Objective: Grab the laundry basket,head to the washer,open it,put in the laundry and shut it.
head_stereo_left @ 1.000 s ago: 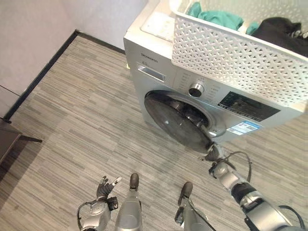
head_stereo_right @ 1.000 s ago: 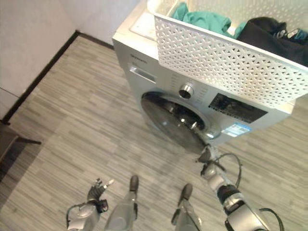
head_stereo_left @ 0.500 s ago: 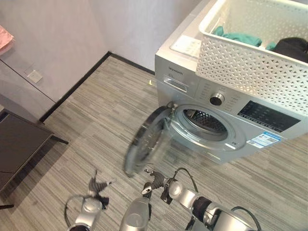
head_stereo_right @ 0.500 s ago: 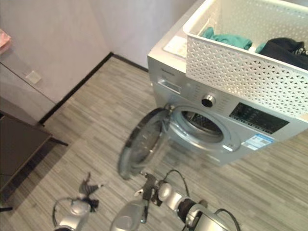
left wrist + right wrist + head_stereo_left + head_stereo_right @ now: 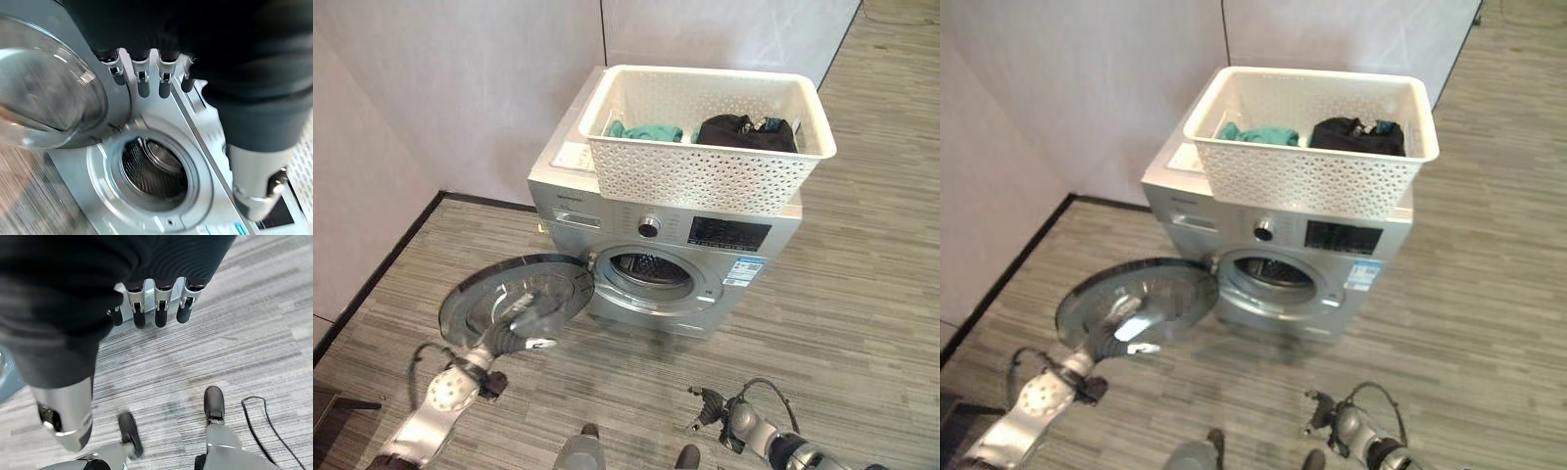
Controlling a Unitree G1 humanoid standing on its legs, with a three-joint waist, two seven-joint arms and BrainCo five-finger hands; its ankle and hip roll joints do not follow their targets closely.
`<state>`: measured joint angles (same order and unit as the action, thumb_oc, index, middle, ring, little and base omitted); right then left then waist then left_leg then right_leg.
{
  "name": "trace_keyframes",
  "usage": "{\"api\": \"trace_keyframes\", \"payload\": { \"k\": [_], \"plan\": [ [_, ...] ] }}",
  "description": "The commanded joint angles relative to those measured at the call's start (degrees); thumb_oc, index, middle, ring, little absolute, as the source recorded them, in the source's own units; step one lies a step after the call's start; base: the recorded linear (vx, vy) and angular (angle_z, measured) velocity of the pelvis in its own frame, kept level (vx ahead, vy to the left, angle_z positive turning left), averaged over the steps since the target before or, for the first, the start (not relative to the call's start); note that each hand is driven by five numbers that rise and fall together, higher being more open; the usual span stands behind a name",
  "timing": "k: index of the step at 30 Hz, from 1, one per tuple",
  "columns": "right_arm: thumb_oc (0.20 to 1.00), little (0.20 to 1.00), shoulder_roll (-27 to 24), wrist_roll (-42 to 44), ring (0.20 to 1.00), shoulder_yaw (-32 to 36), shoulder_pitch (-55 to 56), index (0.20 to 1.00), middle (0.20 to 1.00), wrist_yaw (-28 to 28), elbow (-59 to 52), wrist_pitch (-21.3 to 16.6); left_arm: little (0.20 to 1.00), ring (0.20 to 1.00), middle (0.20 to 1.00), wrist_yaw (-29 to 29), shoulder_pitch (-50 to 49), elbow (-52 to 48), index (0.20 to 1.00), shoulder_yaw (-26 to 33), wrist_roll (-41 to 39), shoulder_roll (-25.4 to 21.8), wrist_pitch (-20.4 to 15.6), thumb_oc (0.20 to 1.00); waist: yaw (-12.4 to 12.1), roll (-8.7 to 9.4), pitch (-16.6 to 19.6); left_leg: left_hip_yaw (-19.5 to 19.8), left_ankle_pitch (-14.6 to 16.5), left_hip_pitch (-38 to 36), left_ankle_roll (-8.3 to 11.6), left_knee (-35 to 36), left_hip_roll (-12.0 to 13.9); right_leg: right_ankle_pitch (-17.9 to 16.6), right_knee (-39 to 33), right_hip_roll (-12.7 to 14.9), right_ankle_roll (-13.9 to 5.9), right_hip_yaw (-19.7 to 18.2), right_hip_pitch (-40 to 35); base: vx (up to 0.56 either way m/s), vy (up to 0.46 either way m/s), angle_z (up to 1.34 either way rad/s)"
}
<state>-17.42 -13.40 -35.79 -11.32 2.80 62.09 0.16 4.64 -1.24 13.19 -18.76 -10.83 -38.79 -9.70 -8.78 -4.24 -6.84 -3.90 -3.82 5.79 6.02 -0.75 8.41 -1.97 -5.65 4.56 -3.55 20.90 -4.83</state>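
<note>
The left hand [image 5: 514, 333] is at the rim of the open door [image 5: 514, 297], fingers [image 5: 143, 81] straight and relaxed, gripping nothing; whether they touch the door I cannot tell. The right hand [image 5: 713, 409] hangs low over the floor [image 5: 842, 323], well apart from the washer [image 5: 705, 294], its fingers [image 5: 159, 313] loose and empty.

The washer stands against the wall [image 5: 460, 88], its front toward the robot. Its door is swung wide to the robot's left, lying nearly flat, and the drum [image 5: 154, 169] is open and shows bare metal. The basket [image 5: 705, 176] sits on top of the washer, upright, touching neither hand. Inside it lie 2 pieces of laundry: a black garment [image 5: 744, 132] on the right and a teal cloth [image 5: 644, 130] on the left.
</note>
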Motion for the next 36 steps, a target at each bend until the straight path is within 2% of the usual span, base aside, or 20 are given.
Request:
{"api": "trace_keyframes", "payload": {
  "k": [1, 2, 3, 6, 8, 10, 11, 13, 14, 15, 16, 17, 18, 20, 22, 25, 28, 34, 36],
  "plan": [
    [1.000, 1.000, 1.1, -0.4, 1.000, 2.3, -2.0, 1.000, 1.000, 0.6, -0.6, -1.2, 1.000, 1.000, 1.000, 3.3, 1.6, -0.8, 1.000, -0.4, -3.0, -3.1, -0.4, 1.000, 0.8, 2.03, 1.0, -1.2, 2.5, -2.7, -2.59, 4.6, -3.1, 5.0, 1.3, 4.8, -3.59, 0.4, -0.1, 0.06, 0.079, 0.14],
    [1.000, 1.000, 0.6, 0.5, 1.000, 4.0, -0.3, 1.000, 1.000, 0.6, -0.8, -1.1, 1.000, 1.000, 1.000, 6.4, 2.0, 0.2, 1.000, -2.9, -5.1, -3.9, 0.9, 1.000, 1.9, 1.63, 1.6, -2.0, 2.2, -3.4, -2.59, 5.7, -3.2, 4.5, 0.8, 4.6, -3.67, 0.1, -0.2, 0.05, 0.056, 0.17],
    [1.000, 1.000, 0.6, 0.5, 1.000, 4.1, -0.3, 1.000, 1.000, 0.6, -0.9, -1.1, 1.000, 1.000, 1.000, 6.4, 2.0, 0.3, 1.000, -2.9, -5.1, -3.9, 0.9, 1.000, 1.8, 1.63, 1.6, -2.0, 2.2, -3.4, -2.59, 5.7, -3.2, 4.5, 0.8, 4.6, -3.67, 0.1, -0.2, 0.03, 0.054, 0.07],
    [1.000, 1.000, -0.5, -0.2, 1.000, 4.4, 0.7, 1.000, 1.000, 1.2, -2.2, -1.0, 1.000, 1.000, 1.000, 13.2, 4.3, 3.6, 1.000, -9.1, -7.1, -7.0, 3.8, 1.000, 3.6, 1.20, 2.1, -3.0, 2.5, -3.8, -2.59, 5.7, -3.2, 4.1, 0.6, 4.6, -3.96, -1.0, 0.0, 0.03, 0.046, -0.08],
    [1.000, 1.000, -1.5, -0.9, 1.000, 3.5, 1.0, 1.000, 1.000, 2.0, -4.0, -1.0, 1.000, 1.000, 1.000, 17.4, 7.9, 8.2, 1.000, -14.3, -5.2, -7.9, 5.7, 1.000, 4.9, 1.34, 2.2, -3.6, 2.8, -4.1, -2.61, 5.7, -3.1, 3.9, 0.6, 4.6, -4.18, -1.9, 0.2, 0.04, 0.042, -0.01],
    [1.000, 1.000, -2.3, -1.6, 1.000, 2.8, 0.9, 1.000, 1.000, 2.6, -6.2, -0.7, 1.000, 1.000, 1.000, 18.6, 11.3, 15.0, 1.000, -18.0, -0.8, -6.7, 6.6, 1.000, 5.9, 1.68, 2.1, -4.0, 3.0, -4.2, -2.66, 5.7, -3.1, 3.7, 0.6, 4.5, -4.29, -2.8, 0.6, 0.01, 0.026, -0.05],
    [1.000, 1.000, -2.4, -1.6, 1.000, 2.9, 0.9, 1.000, 1.000, 2.6, -6.2, -0.7, 1.000, 1.000, 1.000, 18.6, 11.5, 15.2, 1.000, -18.2, -0.7, -6.5, 6.5, 1.000, 5.8, 1.62, 2.1, -4.0, 3.0, -4.3, -2.66, 5.7, -3.1, 3.7, 0.6, 4.5, -4.28, -2.8, 0.6, 0.00, 0.000, 0.00],
    [1.000, 1.000, -3.1, -1.9, 1.000, 2.2, 0.9, 1.000, 1.000, 2.8, -9.6, -0.4, 1.000, 1.000, 1.000, 16.0, 15.1, 24.8, 1.000, -19.5, 8.6, -2.0, 5.5, 1.000, 6.8, 2.33, 1.8, -4.6, 3.1, -4.1, -2.70, 5.7, -2.9, 3.8, 0.6, 4.4, -4.33, -3.4, 1.2, -0.02, 0.015, -0.04],
    [1.000, 1.000, -3.4, -1.9, 1.000, 2.1, 0.9, 1.000, 1.000, 2.7, -10.7, -0.3, 1.000, 1.000, 1.000, 12.7, 16.8, 29.6, 1.000, -19.1, 14.2, 0.2, 4.8, 1.000, 7.0, 2.79, 1.6, -4.6, 2.8, -3.7, -2.77, 5.7, -2.9, 3.7, 0.6, 4.3, -4.26, -3.7, 1.7, -0.04, -0.003, -0.12],
    [1.000, 1.000, -3.9, -1.7, 1.000, 2.2, 0.9, 1.000, 1.000, 2.5, -12.0, -0.3, 1.000, 1.000, 1.000, 8.9, 18.6, 33.8, 1.000, -18.8, 19.2, 2.2, 4.6, 1.000, 7.3, 3.23, 1.2, -4.6, 2.7, -3.3, -2.84, 5.7, -2.8, 3.6, 0.6, 4.2, -4.22, -4.0, 2.2, -0.16, -0.020, -0.15],
    [1.000, 1.000, -4.4, -0.4, 1.000, 2.7, -0.1, 1.000, 1.000, 0.5, -14.8, -0.7, 1.000, 1.000, 1.000, 0.0, 25.3, 43.4, 1.000, -18.9, 28.7, 7.5, 4.9, 1.000, 8.1, 4.35, -0.9, -4.7, 2.2, -2.0, -2.88, 5.7, -2.4, 3.0, 0.6, 4.0, -4.06, -4.6, 3.9, -0.14, -0.021, -0.10],
    [1.000, 1.000, -4.5, -0.3, 1.000, 2.8, -0.2, 1.000, 1.000, 0.5, -14.8, -0.7, 1.000, 1.000, 1.000, -0.1, 25.5, 43.7, 1.000, -18.9, 28.8, 7.7, 4.8, 1.000, 8.1, 4.27, -0.9, -4.7, 2.2, -1.9, -2.88, 5.7, -2.4, 3.0, 0.6, 4.0, -4.05, -4.6, 4.0, -0.17, -0.022, -0.05],
    [1.000, 1.000, -4.6, 0.3, 1.000, 3.3, -0.2, 1.000, 1.000, -0.5, -15.8, -0.8, 1.000, 1.000, 1.000, -2.8, 27.3, 44.3, 1.000, -18.6, 28.9, 9.5, 4.7, 1.000, 8.2, 4.63, -1.6, -4.8, 2.0, -1.4, -2.91, 5.7, -2.3, 2.7, 0.7, 3.9, -4.04, -4.7, 4.6, -0.07, -0.008, -0.05],
    [1.000, 1.000, -4.5, 1.4, 1.000, 4.4, 0.1, 1.000, 1.000, -1.4, -16.4, -0.8, 1.000, 1.000, 1.000, -3.4, 28.1, 45.5, 1.000, -18.0, 27.9, 12.6, 5.1, 1.000, 8.5, 5.01, -2.3, -5.1, 2.2, -1.4, -2.96, 5.7, -2.1, 2.7, 0.7, 3.8, -4.12, -4.9, 4.9, -0.06, -0.001, -0.08],
    [1.000, 1.000, -2.8, 6.8, 1.000, 6.7, -0.7, 1.000, 1.000, -1.7, -13.5, -0.5, 1.000, 1.000, 1.000, -4.8, 28.1, 42.8, 1.000, -16.4, 23.4, 15.5, 5.3, 1.000, 8.0, 5.02, -2.7, -5.3, 2.2, -1.2, -3.24, 5.7, -2.1, 2.4, 0.6, 3.9, -4.25, -5.3, 5.6, -0.03, 0.006, -0.04],
    [1.000, 1.000, -1.2, 9.7, 1.000, 7.3, -3.7, 1.000, 1.000, -2.7, -12.0, -0.4, 1.000, 1.000, 1.000, -4.9, 26.9, 40.5, 1.000, -16.4, 21.4, 16.5, 5.0, 1.000, 7.5, 4.76, -2.8, -5.8, 2.0, -1.4, -3.37, 5.7, -2.1, 2.3, 0.6, 4.0, -4.25, -5.5, 5.8, 0.00, 0.026, -0.11],
    [1.000, 1.000, -0.1, 12.0, 1.000, 7.5, -5.1, 1.000, 1.000, -2.9, -13.2, -0.6, 1.000, 1.000, 1.000, -5.1, 25.7, 38.9, 1.000, -16.3, 20.7, 16.8, 5.2, 1.000, 7.2, 4.48, -2.7, -6.0, 2.3, -2.1, -3.35, 5.7, -2.1, 2.6, 0.6, 4.0, -4.19, -5.8, 5.2, 0.03, 0.020, -0.17],
    [1.000, 1.000, -0.2, 11.2, 1.000, 6.4, -5.9, 1.000, 1.000, -2.8, -16.3, -0.5, 1.000, 1.000, 1.000, -5.5, 24.1, 38.9, 1.000, -17.1, 23.4, 16.4, 5.2, 1.000, 7.1, 4.21, -1.9, -6.2, 2.6, -3.0, -3.35, 5.7, -2.3, 2.9, 0.6, 4.0, -4.14, -5.9, 4.5, 0.04, 0.013, -0.03],
    [1.000, 1.000, 1.5, 14.1, 1.000, 5.6, -9.2, 1.000, 1.000, -2.0, -12.9, -0.6, 1.000, 1.000, 1.000, -4.9, 23.7, 33.0, 1.000, -18.0, 25.4, 13.8, 5.1, 1.000, 5.1, 3.13, -1.6, -5.4, 3.1, -3.3, -3.48, 5.7, -2.8, 3.0, 0.6, 4.4, -4.38, -5.0, 4.0, 0.05, 0.020, 0.00]
  ]
}}
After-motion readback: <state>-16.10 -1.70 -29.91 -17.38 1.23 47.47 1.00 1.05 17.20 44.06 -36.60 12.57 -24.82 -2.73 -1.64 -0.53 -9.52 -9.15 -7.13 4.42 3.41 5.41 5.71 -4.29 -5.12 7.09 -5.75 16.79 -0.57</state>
